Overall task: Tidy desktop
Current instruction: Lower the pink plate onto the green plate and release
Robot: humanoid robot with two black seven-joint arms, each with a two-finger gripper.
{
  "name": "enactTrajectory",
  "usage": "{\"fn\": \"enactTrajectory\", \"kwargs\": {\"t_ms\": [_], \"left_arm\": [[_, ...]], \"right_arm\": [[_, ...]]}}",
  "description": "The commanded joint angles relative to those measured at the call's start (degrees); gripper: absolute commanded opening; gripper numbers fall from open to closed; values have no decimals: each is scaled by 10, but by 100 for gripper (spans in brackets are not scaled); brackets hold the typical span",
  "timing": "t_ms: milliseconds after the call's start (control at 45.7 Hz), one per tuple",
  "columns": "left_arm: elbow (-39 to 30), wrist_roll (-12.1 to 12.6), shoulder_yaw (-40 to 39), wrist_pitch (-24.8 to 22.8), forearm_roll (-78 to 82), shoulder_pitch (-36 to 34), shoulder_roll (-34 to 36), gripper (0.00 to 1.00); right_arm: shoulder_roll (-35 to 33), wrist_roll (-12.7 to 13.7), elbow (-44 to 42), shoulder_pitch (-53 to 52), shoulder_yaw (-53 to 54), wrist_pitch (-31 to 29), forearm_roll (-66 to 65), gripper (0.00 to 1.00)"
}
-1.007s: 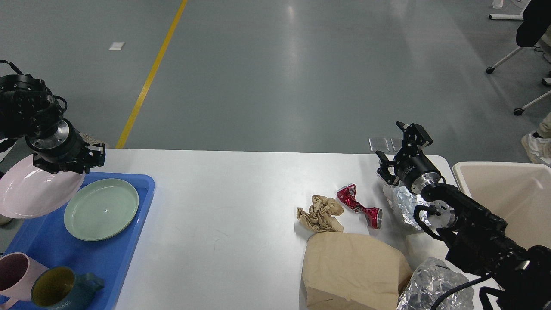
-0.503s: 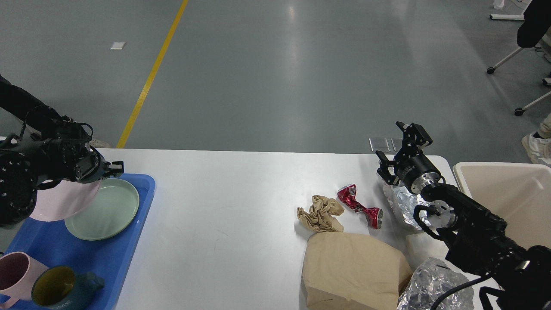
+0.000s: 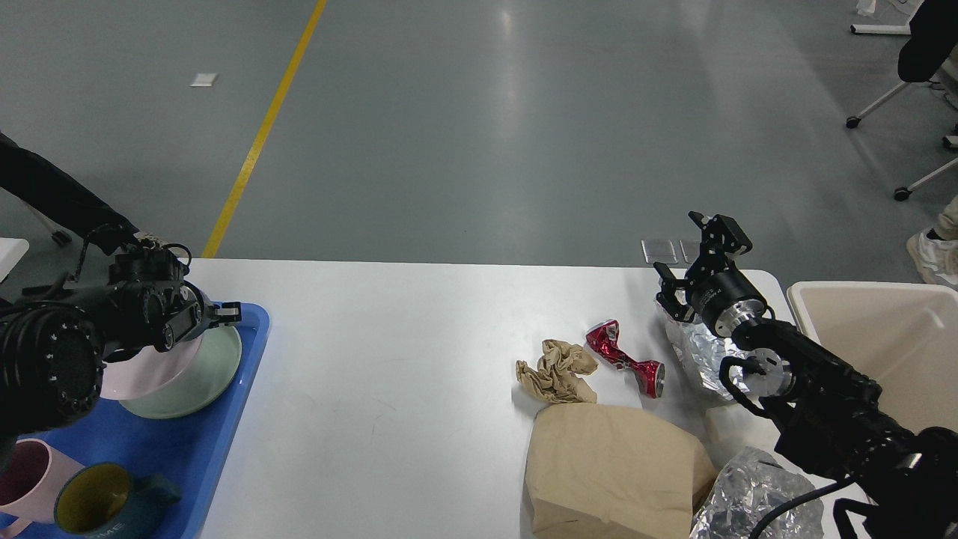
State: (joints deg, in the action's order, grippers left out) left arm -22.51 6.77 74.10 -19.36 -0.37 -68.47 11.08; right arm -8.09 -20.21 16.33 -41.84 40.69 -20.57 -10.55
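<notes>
Your left claw (image 3: 217, 311) sits over the blue tray (image 3: 251, 352) at the table's 9 o'clock, clamped on the far rim of the pink plate (image 3: 142, 372), which hangs low over the green plate (image 3: 202, 367); whether the two plates touch cannot be told, because your arm hides most of the pink one. Toward 7 o'clock on the same tray stand a pink mug (image 3: 26, 479) and a teal mug (image 3: 97, 509).

Your right claw (image 3: 692, 258) hovers near the table's 2 o'clock edge with its fingers apart and nothing between them. Just below it lies crumpled foil (image 3: 700, 352). At 9 o'clock from that foil is a crushed red can (image 3: 625, 358), then a wad of brown paper (image 3: 557, 370). Toward 6 o'clock sit a brown paper bag (image 3: 614, 471) and a second foil ball (image 3: 748, 501). The beige bin (image 3: 883, 344) stands at 3 o'clock, beside the table.

The white table (image 3: 389, 389), the surface you are tidying, fills the middle and is bare between tray and rubbish.

The step in hand looks like stacking the pink plate on the green one. Next, you would lower it until it seats, part the left claw and lift straight off so the plate does not drag. The right claw could then drop onto the foil beneath it and carry it to the bin.
</notes>
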Motion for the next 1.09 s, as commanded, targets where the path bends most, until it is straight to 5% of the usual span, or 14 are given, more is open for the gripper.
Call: {"fn": "enactTrajectory", "kwargs": {"t_ms": [0, 153, 372, 613, 744, 832, 1072], "left_arm": [[0, 0, -2, 2, 0, 3, -8, 4], [-1, 0, -4, 2, 0, 3, -17, 7], [-1, 0, -4, 2, 0, 7, -20, 34], [-1, 0, -3, 1, 0, 14, -17, 45], [-3, -1, -3, -6, -1, 7, -14, 64], [-5, -2, -7, -10, -2, -10, -12, 95], [-6, -2, -47, -118, -2, -135, -10, 97]], "right_arm": [[0, 0, -1, 0, 0, 0, 0, 100], [0, 0, 0, 0, 0, 0, 0, 100], [0, 0, 0, 0, 0, 0, 0, 100], [0, 0, 0, 0, 0, 0, 0, 100], [0, 0, 0, 0, 0, 0, 0, 100], [0, 0, 0, 0, 0, 0, 0, 100], [0, 0, 0, 0, 0, 0, 0, 100]]}}
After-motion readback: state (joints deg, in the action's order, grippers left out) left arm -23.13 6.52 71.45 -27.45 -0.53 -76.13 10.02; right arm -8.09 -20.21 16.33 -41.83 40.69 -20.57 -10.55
